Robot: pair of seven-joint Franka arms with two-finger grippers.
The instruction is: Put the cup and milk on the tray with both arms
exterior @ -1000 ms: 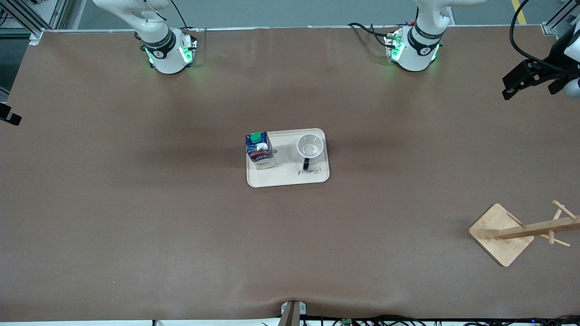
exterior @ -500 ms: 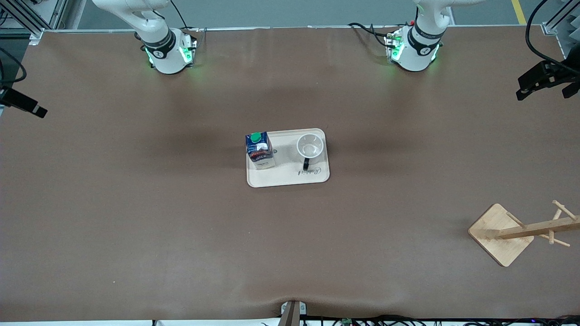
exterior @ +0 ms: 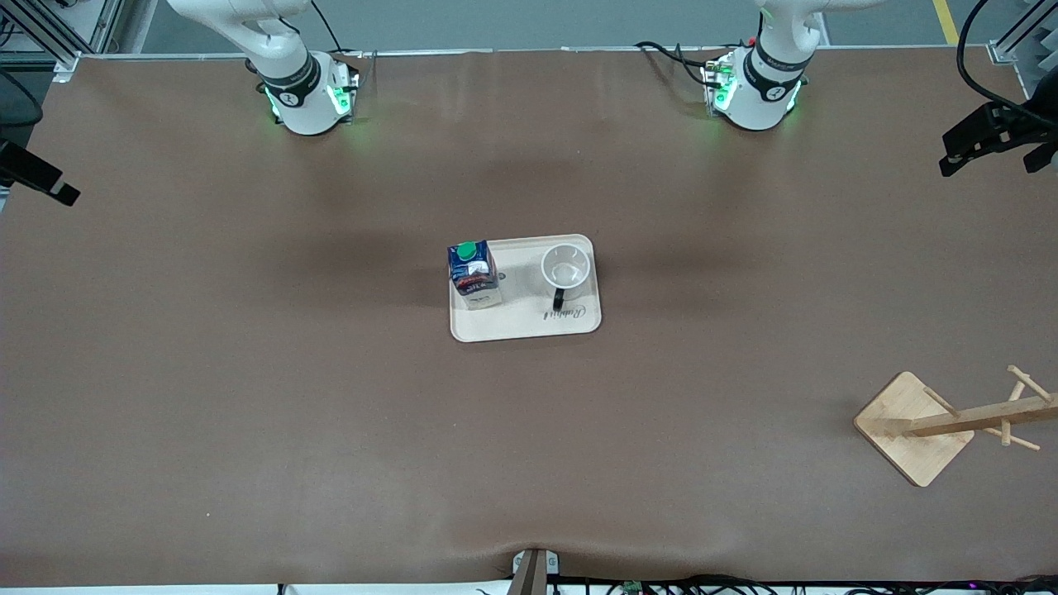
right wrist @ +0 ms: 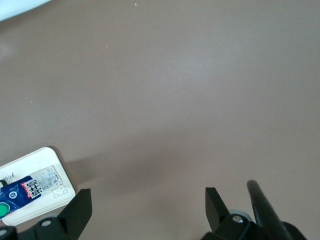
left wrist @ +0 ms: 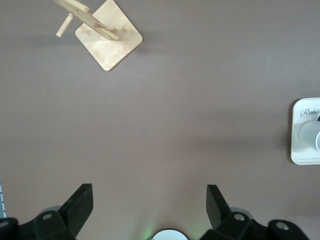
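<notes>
Front view shows the whole desk [exterior: 248, 372]: the tray [exterior: 529, 326] sits at its middle, with the milk [exterior: 474, 274] upright at the tray's end toward the right arm and the cup [exterior: 565, 268] upright at the end toward the left arm, its handle pointing at the camera. The two stand apart on the tray. A wooden rack [exterior: 942, 426] stands near the camera at the left arm's end of the desk.

The left claw [exterior: 984, 145] hangs over the desk's edge at that end, the right claw [exterior: 37, 178] over the edge at the right arm's end; the left arm waits while the right arm is still moving.

Only the wrist views settle the fingers: the left claw [left wrist: 147, 202] is spread wide and holds nothing, and the right claw [right wrist: 147, 202] is likewise spread and empty. The left wrist view catches the rack [left wrist: 107, 40] and a slice of the tray [left wrist: 305, 132]; the right wrist view catches the milk [right wrist: 22, 192].
</notes>
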